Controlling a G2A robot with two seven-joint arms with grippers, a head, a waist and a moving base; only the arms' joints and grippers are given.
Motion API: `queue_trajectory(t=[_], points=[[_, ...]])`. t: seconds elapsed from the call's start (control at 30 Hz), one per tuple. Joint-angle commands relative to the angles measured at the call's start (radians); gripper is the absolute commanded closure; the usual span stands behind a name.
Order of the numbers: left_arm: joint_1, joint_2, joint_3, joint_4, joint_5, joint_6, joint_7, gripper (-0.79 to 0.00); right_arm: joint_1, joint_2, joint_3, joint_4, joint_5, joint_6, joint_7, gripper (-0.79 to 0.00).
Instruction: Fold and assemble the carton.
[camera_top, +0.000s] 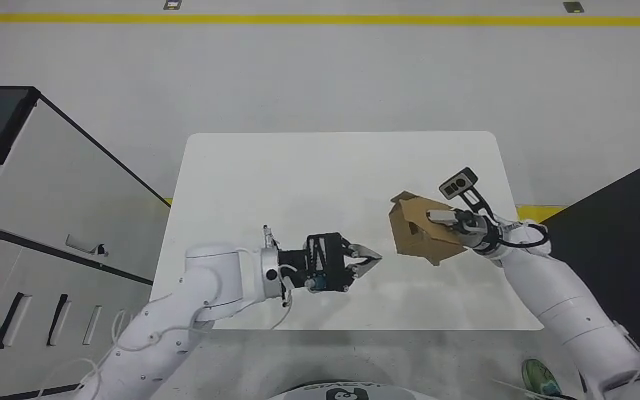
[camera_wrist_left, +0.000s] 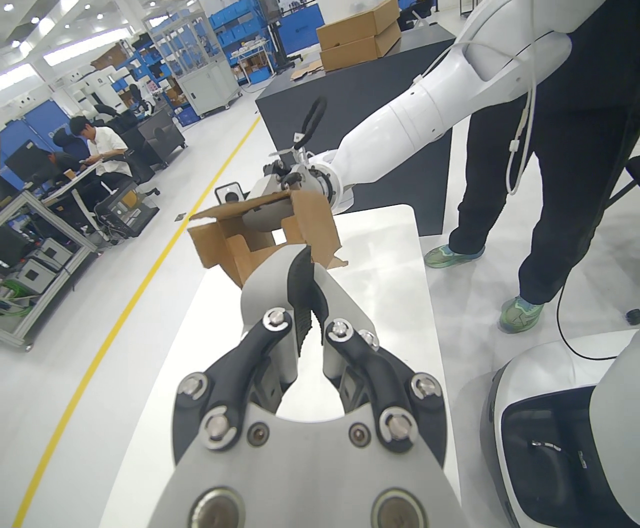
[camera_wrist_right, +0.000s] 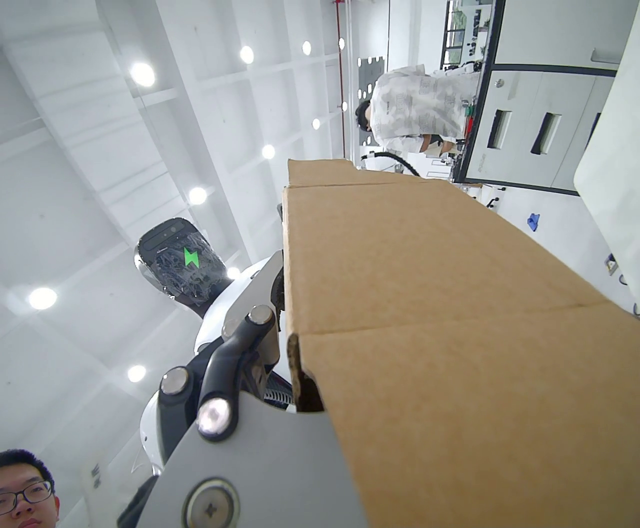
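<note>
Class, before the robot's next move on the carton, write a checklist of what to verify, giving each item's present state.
1. Right gripper clamped on the brown cardboard carton: ok.
2. Left gripper empty: ok.
3. Left gripper open for grasping: not ok, shut.
4. Left gripper apart from carton: ok.
5. Carton flaps folded in: not ok, several stand open.
6. Carton resting on the white table: no, held above it.

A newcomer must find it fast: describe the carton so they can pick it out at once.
Start at the white table; at its right side the right hand grips the carton. It is the only brown cardboard thing there, its flaps open; the left hand nearby is shut and empty.
</note>
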Motion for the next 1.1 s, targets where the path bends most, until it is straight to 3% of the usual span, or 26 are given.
queue_trajectory(t=[0.0,0.2,0.53,1.07], points=[[-0.003,-0.001,0.016,-0.004,0.007,-0.007,-0.003,0.000,0.002,-0.007,-0.007,-0.002,-0.010,0.000,0.000,0.000],[-0.024,-0.009,0.060,0.015,0.023,0.005,-0.007,0.000,0.013,-0.022,-0.030,-0.017,-0.036,0.000,0.000,0.000],[-0.032,-0.013,0.059,0.033,0.020,0.068,-0.032,0.000,0.025,-0.033,-0.025,0.029,-0.068,0.000,0.000,0.000],[-0.068,-0.023,0.099,0.057,0.005,0.063,-0.043,0.000,0.031,-0.056,-0.033,0.019,-0.066,0.000,0.000,0.000]])
